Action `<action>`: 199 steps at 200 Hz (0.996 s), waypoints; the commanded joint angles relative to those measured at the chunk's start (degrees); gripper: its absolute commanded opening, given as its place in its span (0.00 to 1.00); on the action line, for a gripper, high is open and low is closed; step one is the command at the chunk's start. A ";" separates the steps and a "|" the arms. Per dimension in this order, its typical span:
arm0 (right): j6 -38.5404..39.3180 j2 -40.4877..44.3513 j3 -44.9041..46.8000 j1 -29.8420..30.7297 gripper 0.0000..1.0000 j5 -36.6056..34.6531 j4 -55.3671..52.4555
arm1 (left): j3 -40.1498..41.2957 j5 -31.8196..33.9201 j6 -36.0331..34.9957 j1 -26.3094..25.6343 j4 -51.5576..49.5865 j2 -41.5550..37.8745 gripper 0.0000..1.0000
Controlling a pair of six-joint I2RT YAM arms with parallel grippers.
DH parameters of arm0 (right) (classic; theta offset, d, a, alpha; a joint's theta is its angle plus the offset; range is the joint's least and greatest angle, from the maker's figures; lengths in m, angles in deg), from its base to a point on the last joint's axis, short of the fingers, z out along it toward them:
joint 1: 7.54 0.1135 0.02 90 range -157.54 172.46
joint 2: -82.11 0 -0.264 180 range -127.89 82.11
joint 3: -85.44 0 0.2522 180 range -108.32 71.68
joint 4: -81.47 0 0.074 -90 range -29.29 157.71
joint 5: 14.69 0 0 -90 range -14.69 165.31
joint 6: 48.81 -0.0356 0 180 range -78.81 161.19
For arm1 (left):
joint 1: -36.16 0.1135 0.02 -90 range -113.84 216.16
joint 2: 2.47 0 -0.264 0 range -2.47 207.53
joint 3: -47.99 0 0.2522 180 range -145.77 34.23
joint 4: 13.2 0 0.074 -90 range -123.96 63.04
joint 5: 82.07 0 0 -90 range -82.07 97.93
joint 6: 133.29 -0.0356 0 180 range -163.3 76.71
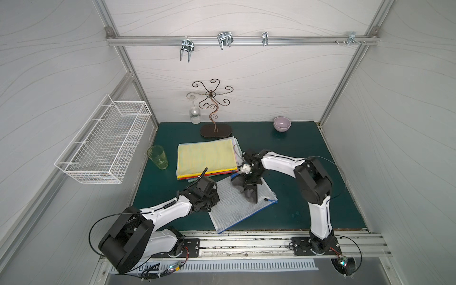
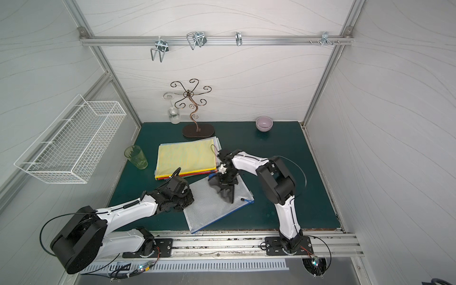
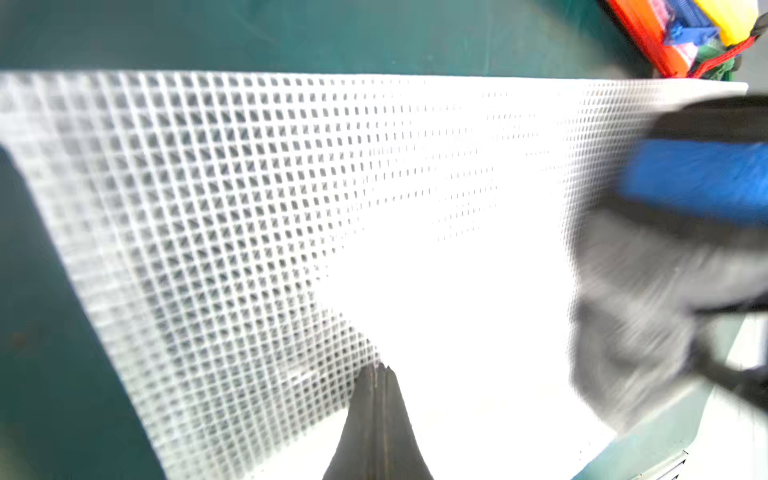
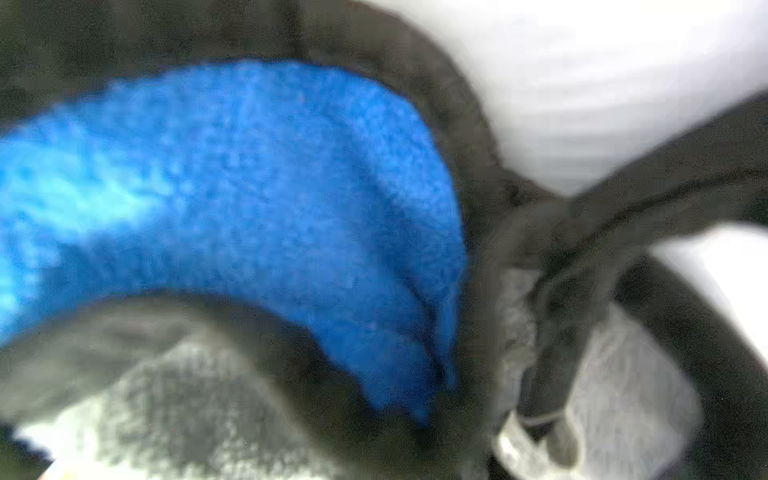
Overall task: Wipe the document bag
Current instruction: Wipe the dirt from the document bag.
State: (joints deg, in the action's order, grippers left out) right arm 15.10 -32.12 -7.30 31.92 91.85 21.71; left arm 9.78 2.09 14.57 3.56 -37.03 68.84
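Left fingers (image 3: 374, 415) closed, tips on the mesh document bag (image 1: 234, 212); right fingers (image 1: 249, 182) grip a grey-blue cloth (image 1: 250, 195) atop it.

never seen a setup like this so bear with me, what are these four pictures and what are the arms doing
Two robot arms with pincer grippers work over a green table. Two pictures look down from two overhead cameras; the blurry two come from cameras on the arms' wrists. The right gripper is shut on a grey and blue cloth over a mesh document bag. The left gripper is shut, its tips on that bag. Also there: a folder stack, a green glass, a bowl.
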 commanded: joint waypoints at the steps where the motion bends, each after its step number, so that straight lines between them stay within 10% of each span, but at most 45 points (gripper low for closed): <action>1: -1.46 4.32 5.61 -5.18 0.00 -17.82 -4.83 | 1.34 2.25 -0.72 0.80 -4.55 3.26 0.00; 51: 8.48 5.01 -4.47 11.04 0.00 3.39 -12.15 | 0.27 2.33 -2.41 0.87 -5.93 2.61 0.00; 104: -5.59 -6.27 2.67 14.99 0.00 22.22 5.41 | 0.63 2.51 -2.99 0.96 -6.01 2.78 0.00; 199: -1.63 17.45 14.82 -1.85 0.00 -18.15 -10.12 | 1.29 2.77 -4.60 0.98 -5.80 2.57 0.00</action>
State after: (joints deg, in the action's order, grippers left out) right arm 11.04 -17.94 10.06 28.45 89.16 19.42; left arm 8.78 1.67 10.70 3.99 -36.96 69.88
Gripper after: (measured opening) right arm 0.083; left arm 0.048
